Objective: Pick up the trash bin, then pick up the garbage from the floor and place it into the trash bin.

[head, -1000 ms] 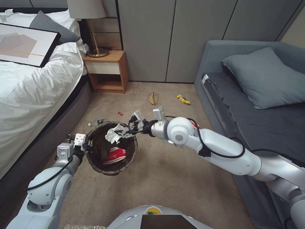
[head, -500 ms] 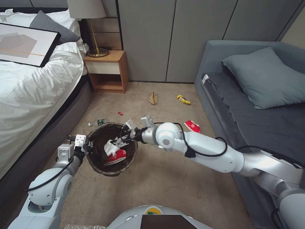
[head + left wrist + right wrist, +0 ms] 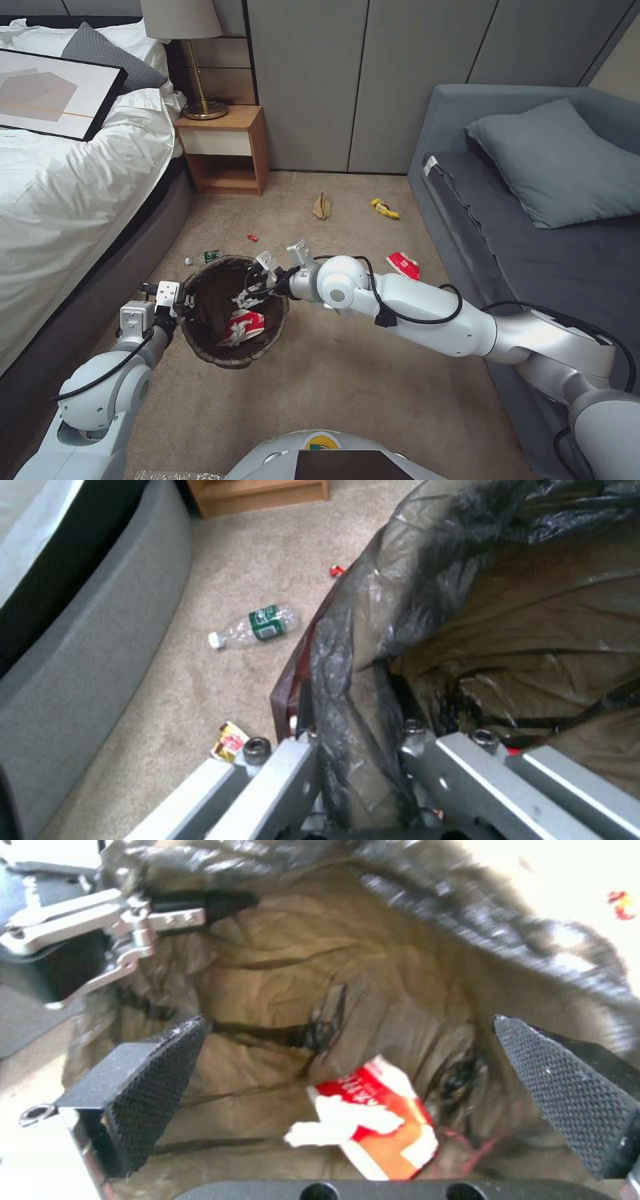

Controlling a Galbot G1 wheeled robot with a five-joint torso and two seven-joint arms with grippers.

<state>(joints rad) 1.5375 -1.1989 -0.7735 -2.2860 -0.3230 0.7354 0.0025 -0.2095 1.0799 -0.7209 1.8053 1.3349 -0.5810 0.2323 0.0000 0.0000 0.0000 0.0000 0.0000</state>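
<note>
The right gripper [image 3: 248, 298] hangs spread wide over the trash bin [image 3: 200, 337], its black knurled pads [image 3: 157, 1080] holding nothing. Below, crumpled white tissue [image 3: 337, 1126] lies on a red-and-white wrapper [image 3: 393, 1135] in the glossy dark liner. The left gripper [image 3: 185, 301] clamps the bag-covered rim. A clear green-labelled bottle [image 3: 257, 626] lies on the tan carpet [image 3: 347, 373] just beside the bin.

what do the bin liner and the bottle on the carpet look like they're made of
The bin liner looks like thin, glossy plastic film, dark brown-black: it wrinkles, shines and lets light through. The bottle looks like clear, hard plastic with a green label and white cap; the carpet shows through it.
</note>
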